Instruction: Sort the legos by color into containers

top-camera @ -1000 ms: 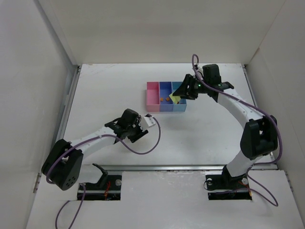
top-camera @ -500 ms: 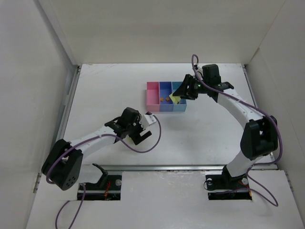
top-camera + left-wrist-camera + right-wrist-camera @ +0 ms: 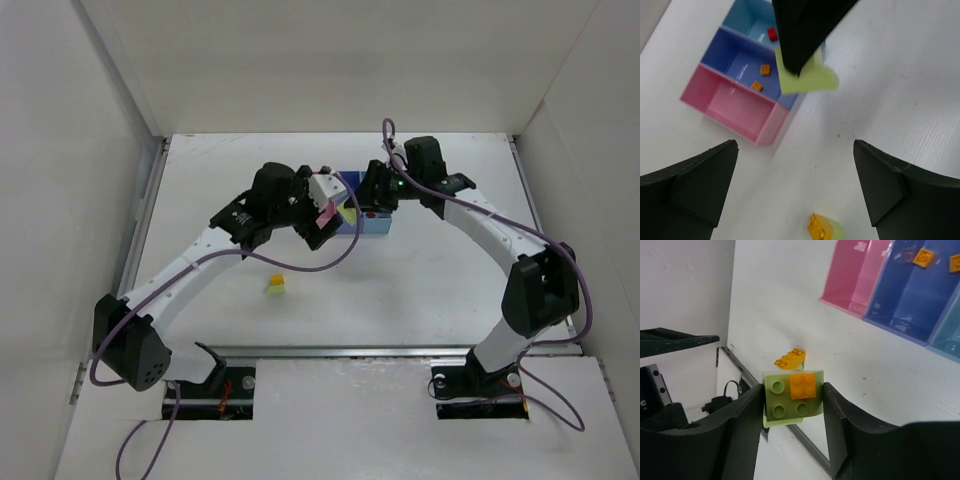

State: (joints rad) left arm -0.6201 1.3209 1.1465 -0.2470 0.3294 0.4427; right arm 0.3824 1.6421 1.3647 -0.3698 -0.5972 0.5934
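The containers (image 3: 771, 131) are three joined bins: pink, purple-blue and light blue. Two orange legos (image 3: 765, 69) lie in the purple-blue bin, and a red lego (image 3: 772, 33) lies in the light blue one. My right gripper (image 3: 793, 399) is shut on a lime green lego (image 3: 782, 407) with a small orange brick (image 3: 803, 385) stuck on it. It hangs over the bins' near edge (image 3: 374, 226). My left gripper (image 3: 795, 187) is wide open and empty, above the table just in front of the bins. An orange-and-green lego (image 3: 822, 228) lies on the table below it.
White walls enclose the table on the left, back and right. A metal rail (image 3: 380, 350) runs along the near edge, in front of both arm bases. The two grippers (image 3: 322, 220) are close together at the bins, and purple cables loop beside both arms.
My left arm has swung from the front middle of the table up to the bins and its jaws have opened. A small lego now lies where it was. My right gripper shifted slightly left.
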